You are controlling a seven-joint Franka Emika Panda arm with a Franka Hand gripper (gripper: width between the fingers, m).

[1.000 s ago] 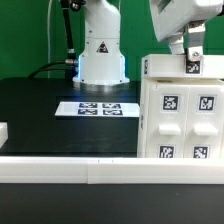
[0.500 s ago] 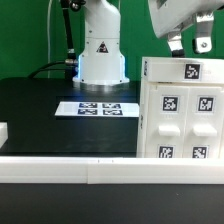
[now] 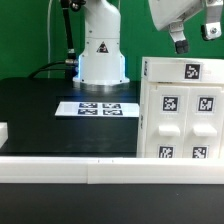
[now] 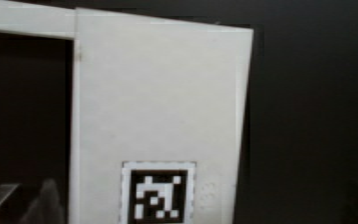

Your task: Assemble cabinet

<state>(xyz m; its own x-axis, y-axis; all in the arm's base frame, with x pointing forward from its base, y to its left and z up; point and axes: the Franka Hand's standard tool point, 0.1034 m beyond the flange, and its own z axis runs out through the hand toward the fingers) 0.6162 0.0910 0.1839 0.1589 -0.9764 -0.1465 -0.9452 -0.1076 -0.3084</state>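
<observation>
The cabinet [image 3: 180, 110] is a large white box standing upright at the exterior view's right, its broad face showing two panels with two tags each and one more tag on its top edge. My gripper [image 3: 196, 38] hangs in the air just above the cabinet's top, clear of it, with fingers [image 3: 180, 43] spread apart and nothing between them. The wrist view looks down on the cabinet's narrow white top face [image 4: 158, 100] with its tag [image 4: 158, 192]. My own fingertips are too dark to make out there.
The marker board [image 3: 98, 108] lies flat on the black table in front of the robot's white base [image 3: 101, 55]. A white rail [image 3: 70, 168] runs along the near edge. A small white piece [image 3: 3, 131] sits at the exterior view's left edge.
My gripper has risen from the cabinet's top edge, where its fingers sat by the top tag, to a spot above it. The cabinet's top has settled slightly lower.
</observation>
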